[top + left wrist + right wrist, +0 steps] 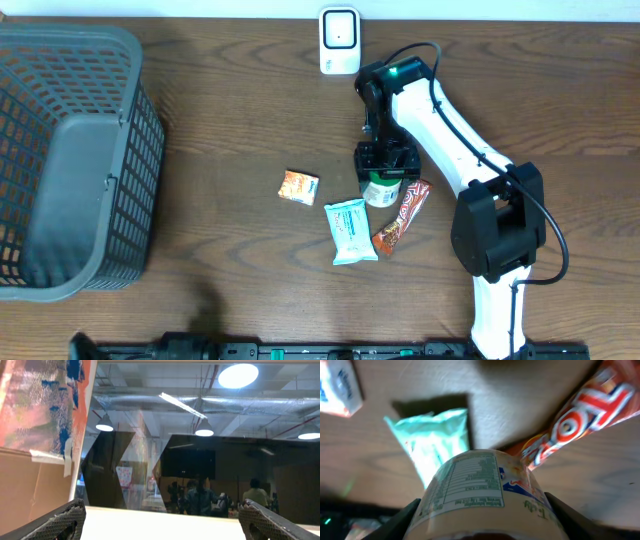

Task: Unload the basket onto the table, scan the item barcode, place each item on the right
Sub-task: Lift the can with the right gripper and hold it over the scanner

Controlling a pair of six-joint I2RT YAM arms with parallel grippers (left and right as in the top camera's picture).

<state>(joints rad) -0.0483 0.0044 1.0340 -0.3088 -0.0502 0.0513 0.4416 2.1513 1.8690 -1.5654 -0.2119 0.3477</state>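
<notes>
The item, a beige round tub (380, 190) with a printed label (480, 485), is held up above the packets at the table's middle. My right gripper (382, 163) has grasped it and is lifting it. In the right wrist view its dark fingers (569, 516) press against both sides of the tub, so the right gripper (482, 522) is shut on it. The white barcode scanner (339, 40) stands at the table's far edge, a little left of the right arm. My left gripper (162, 520) is open and empty, pointing up at the room; it shows partly at the bottom left edge of the overhead view.
A teal wipes packet (350, 231) lies just in front of and below the tub, a red-orange snack bar (402, 216) to its right, and a small orange packet (298, 187) to its left. A large grey basket (70, 150) fills the left end of the table.
</notes>
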